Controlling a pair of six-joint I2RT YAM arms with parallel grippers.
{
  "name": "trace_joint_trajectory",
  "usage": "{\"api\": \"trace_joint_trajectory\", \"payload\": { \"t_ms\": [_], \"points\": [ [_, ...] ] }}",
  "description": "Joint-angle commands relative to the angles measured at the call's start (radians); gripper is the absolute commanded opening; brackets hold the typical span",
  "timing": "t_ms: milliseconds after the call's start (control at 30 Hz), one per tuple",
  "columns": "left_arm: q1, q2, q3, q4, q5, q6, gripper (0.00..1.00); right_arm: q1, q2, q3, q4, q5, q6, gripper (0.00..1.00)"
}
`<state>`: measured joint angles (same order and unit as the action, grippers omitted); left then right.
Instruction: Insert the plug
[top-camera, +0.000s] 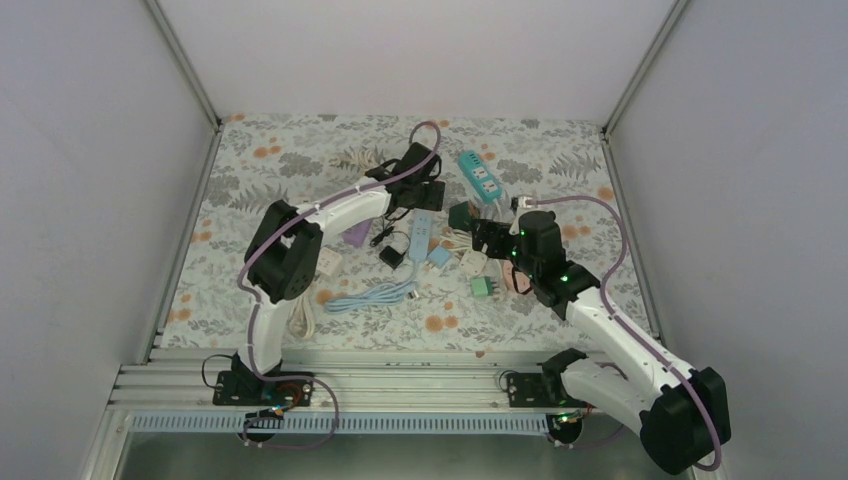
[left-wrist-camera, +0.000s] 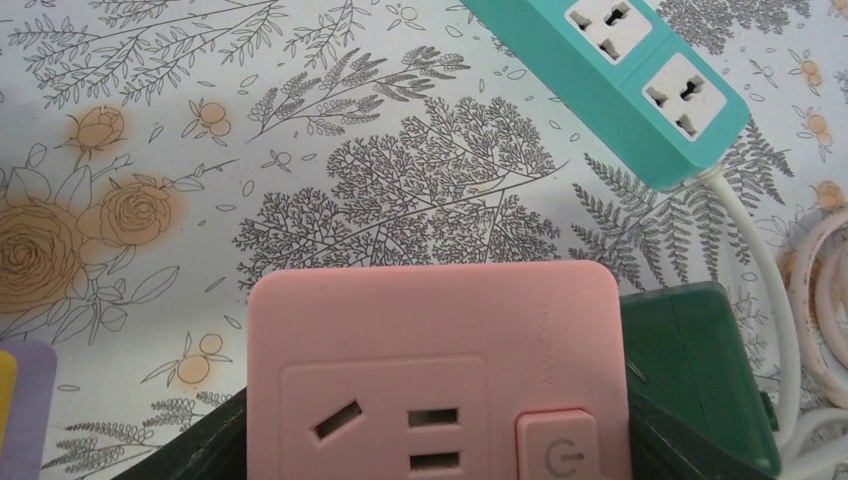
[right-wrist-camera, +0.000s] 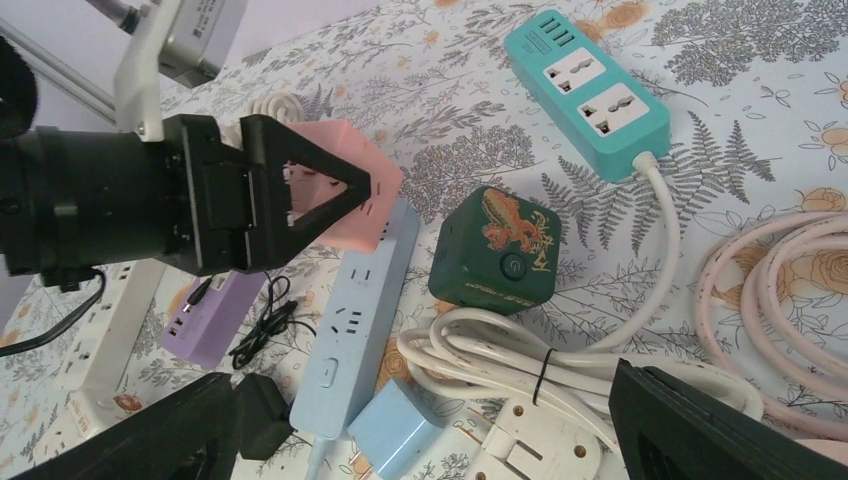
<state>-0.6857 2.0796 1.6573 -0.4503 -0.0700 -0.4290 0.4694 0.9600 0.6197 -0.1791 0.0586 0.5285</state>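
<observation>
The left end effector (right-wrist-camera: 320, 195) is gripping the pink socket block (right-wrist-camera: 375, 190) just beside the green cube (right-wrist-camera: 495, 250), while the right end effector (top-camera: 482, 238) is hanging wide open over the white plug (right-wrist-camera: 535, 450) lying near that cube, so I'm guessing that closing on the plug is coming next.

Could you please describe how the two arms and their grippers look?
The left arm and right arm have white shells, black joints and a lilac cable each; green lights dot the right one. The left gripper and right gripper are black; the left's fingers are open triangular frames.
</observation>
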Motion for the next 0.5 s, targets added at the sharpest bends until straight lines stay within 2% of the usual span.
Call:
{"api": "trace_joint_trajectory", "payload": {
  "t_ms": [0,467],
  "points": [
    [0.016,0.024,0.052,-0.014,-0.013,0.003,0.53,-0.008,0.0,-0.005,0.03,-0.005,0.01,0.94],
    [0.031,0.041,0.036,-0.019,0.03,-0.022,0.53,-0.006,0.018,-0.003,0.027,-0.031,-0.009,0.92]
  ]
}}
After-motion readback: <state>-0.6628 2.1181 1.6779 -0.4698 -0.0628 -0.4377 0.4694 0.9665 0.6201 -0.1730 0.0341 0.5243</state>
